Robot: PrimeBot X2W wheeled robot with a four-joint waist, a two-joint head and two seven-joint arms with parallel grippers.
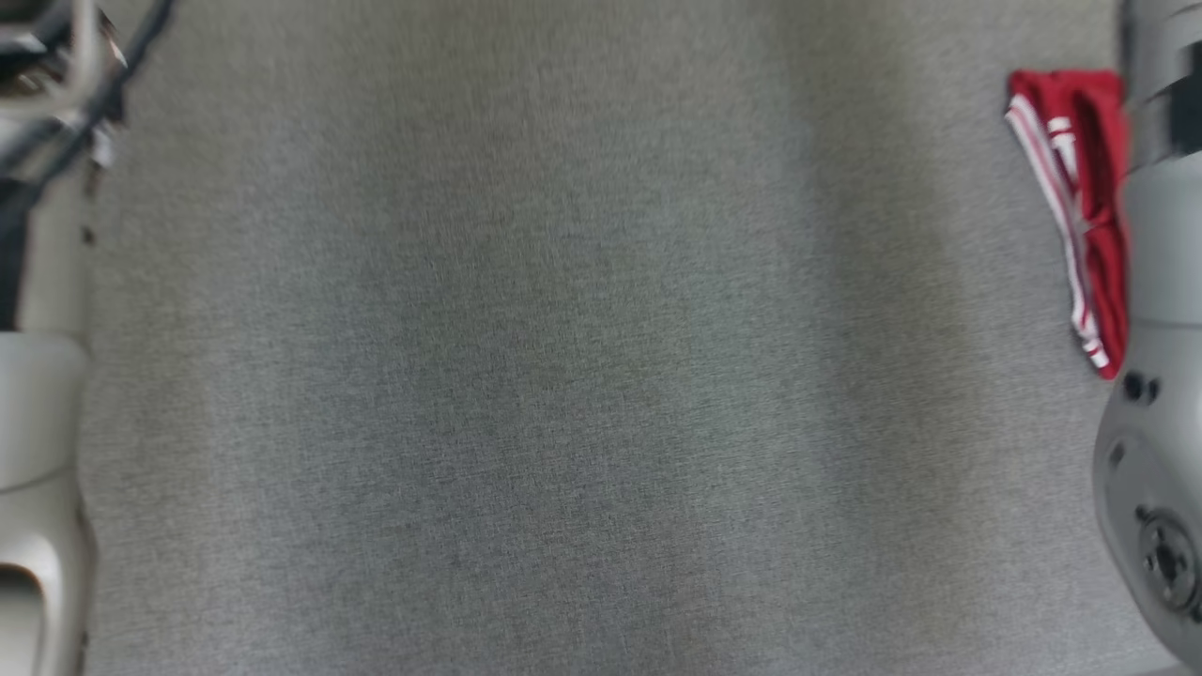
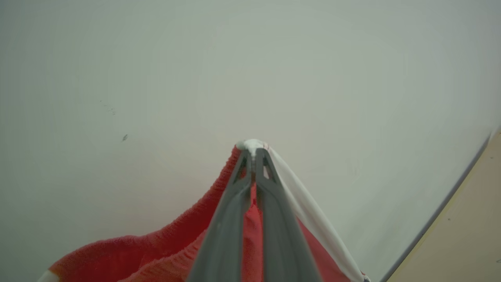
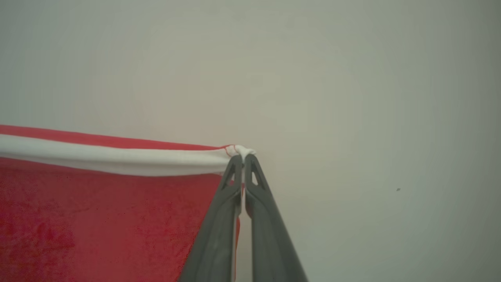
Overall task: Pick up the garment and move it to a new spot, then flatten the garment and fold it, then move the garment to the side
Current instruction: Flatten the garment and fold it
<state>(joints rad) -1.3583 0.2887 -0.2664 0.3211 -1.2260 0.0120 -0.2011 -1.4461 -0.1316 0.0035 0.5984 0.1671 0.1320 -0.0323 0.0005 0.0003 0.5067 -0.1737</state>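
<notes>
a wide grey cloth surface (image 1: 563,376) spreads out below the robot, a little blurred in the head view. the pale left arm (image 1: 38,422) stands at its left edge and the grey right arm (image 1: 1160,422) at its right. another garment (image 1: 1094,188), already folded – red with white stripes – lies at the far upper right of that surface, partly behind the right arm; the garment in my grippers is out of the head view. in the left wrist view the left gripper (image 2: 253,154) is pinched shut on a corner of the garment, red cloth sagging away beneath it. in the right wrist view the right gripper (image 3: 242,158) is clamped on another corner, right at the end of the white band (image 3: 117,160) – which runs taut and straight off to the side.
</notes>
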